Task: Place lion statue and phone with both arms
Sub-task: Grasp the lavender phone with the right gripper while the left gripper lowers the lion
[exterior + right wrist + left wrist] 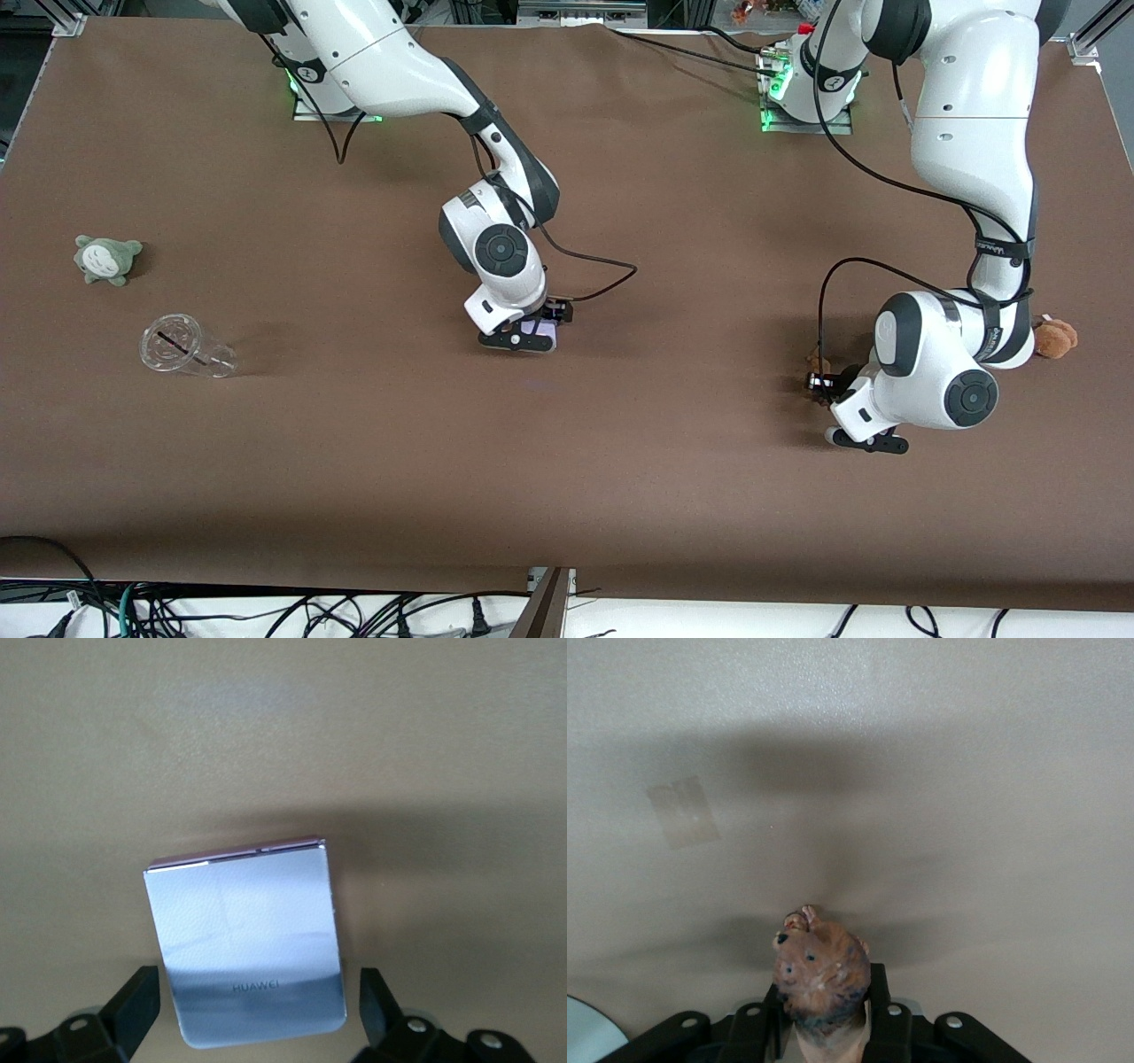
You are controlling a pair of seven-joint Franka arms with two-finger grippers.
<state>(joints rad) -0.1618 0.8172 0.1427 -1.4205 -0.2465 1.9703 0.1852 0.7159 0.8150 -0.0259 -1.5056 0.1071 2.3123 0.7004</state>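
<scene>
Gripping lion statue (822, 979) orange-brown, dark-maned | open over phone (248, 952) glossy lavender slab

High front view, close wrist views

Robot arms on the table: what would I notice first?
The left gripper, near the left arm's end of the table, pinches the little lion. The right gripper, mid-table, is open around the shiny phone lying flat on the brown table.
</scene>
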